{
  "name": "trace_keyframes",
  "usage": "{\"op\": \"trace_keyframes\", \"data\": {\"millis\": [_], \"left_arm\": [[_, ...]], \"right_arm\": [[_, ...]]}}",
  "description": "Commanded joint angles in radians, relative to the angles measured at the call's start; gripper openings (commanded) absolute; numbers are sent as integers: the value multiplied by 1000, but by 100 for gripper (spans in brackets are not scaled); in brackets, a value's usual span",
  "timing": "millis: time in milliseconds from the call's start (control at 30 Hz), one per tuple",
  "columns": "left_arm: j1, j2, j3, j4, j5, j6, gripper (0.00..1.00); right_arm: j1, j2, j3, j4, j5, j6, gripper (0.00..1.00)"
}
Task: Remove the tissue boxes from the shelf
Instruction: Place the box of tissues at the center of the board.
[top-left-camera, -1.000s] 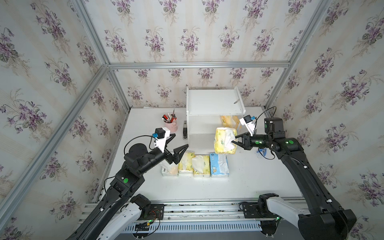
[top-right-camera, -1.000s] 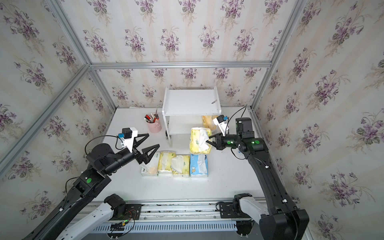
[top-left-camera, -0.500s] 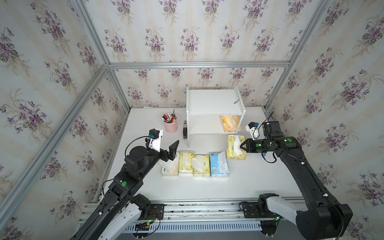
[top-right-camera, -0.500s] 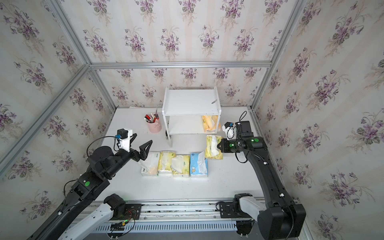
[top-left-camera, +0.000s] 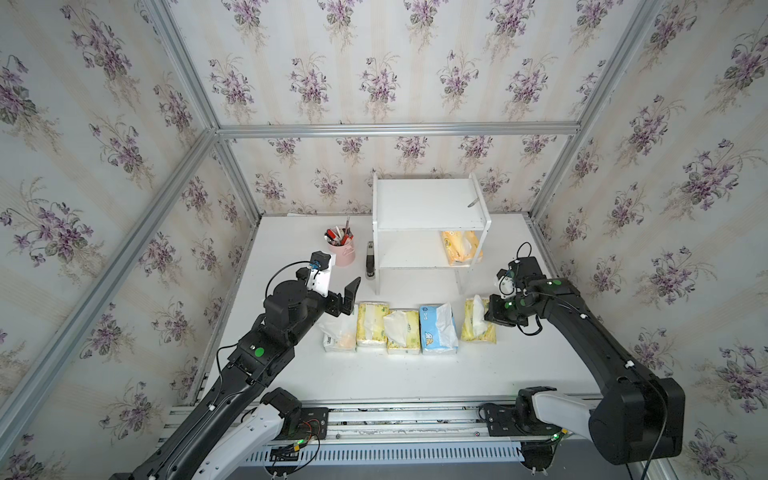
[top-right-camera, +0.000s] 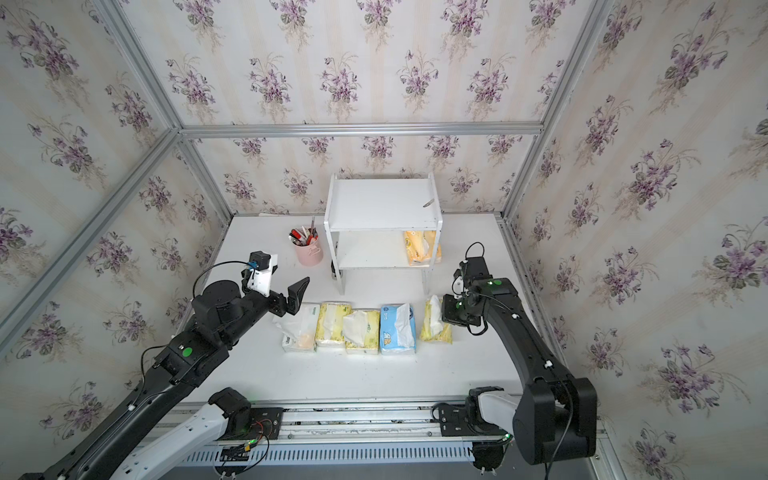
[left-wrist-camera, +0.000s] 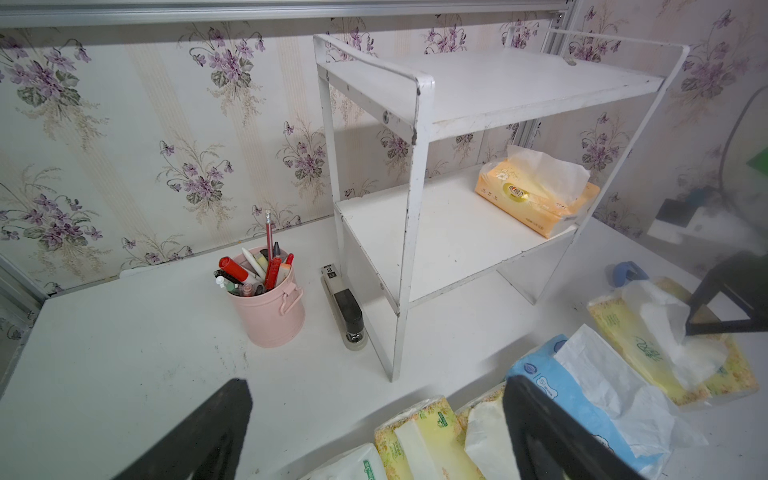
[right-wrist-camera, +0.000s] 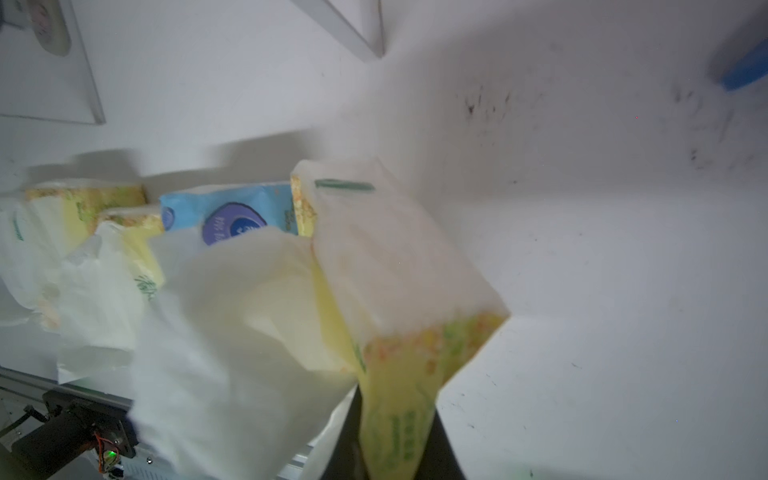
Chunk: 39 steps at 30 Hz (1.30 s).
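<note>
The right fingers (right-wrist-camera: 347, 444) have brought the yellow pack (top-left-camera: 470, 333) down from the air in front of the shelf (top-left-camera: 428, 203). Now it is low at the tabletop (top-left-camera: 415, 382), to the right of the blue pack (top-left-camera: 432, 332), with a small gap. The left fingers (top-left-camera: 352, 289) have turned on edge.

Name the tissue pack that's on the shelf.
The orange pack, alone on the shelf's lower board. The other five, yellow, white and blue, are off it.
</note>
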Motion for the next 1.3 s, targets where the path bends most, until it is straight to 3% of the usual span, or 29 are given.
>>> {"op": "trace_keyframes", "data": {"millis": [0,467,633,800,1100,1267], "left_arm": [[7,5,-1,40,11,21,98],[19,26,-2,50,42,17,98],[22,38,1,51,50,12,98],[25,47,4,50,53,6,98],[27,60,15,45,54,9,98],[31,63,14,46,53,10,98]], "right_arm": [[3,2,-40,35,-55,0,0],[3,113,-96,190,-270,-68,0],[3,170,-112,262,-279,-56,0],[-11,205,-94,266,-207,-33,18],[-27,150,-41,229,-80,8,60],[-35,120,-34,219,14,42,66]]}}
